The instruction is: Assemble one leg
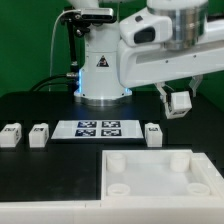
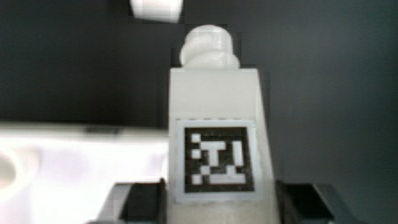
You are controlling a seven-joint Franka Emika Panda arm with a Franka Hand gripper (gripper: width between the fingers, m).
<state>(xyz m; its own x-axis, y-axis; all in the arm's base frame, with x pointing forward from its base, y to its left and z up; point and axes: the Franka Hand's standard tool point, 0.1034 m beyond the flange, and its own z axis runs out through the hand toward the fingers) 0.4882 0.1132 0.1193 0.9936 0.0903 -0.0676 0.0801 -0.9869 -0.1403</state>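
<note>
Now your gripper (image 1: 178, 101) pinches one leg (image 2: 214, 110) by its sides.
You see it aloft near the square panel (image 1: 150, 178); three more legs (image 1: 38, 133) stand beside the marker board (image 1: 97, 128).

Bare table (image 1: 45, 170) lies beside the panel (image 1: 155, 185); a leg (image 1: 153, 133) stands beyond it.

Arm (image 1: 165, 45) fills the upper right of the exterior frame: fat, glossy white rounded shells with a grey band at the joint near the top edge. Base (image 1: 103, 78) at frame centre is a white round pedestal with a black triangle mark (image 1: 103, 62) and a blue glow on its left edge. Hand (image 1: 178, 102), right of centre, has a white body; in the wrist view its fingers (image 2: 134, 207) are dark and blocky.
</note>
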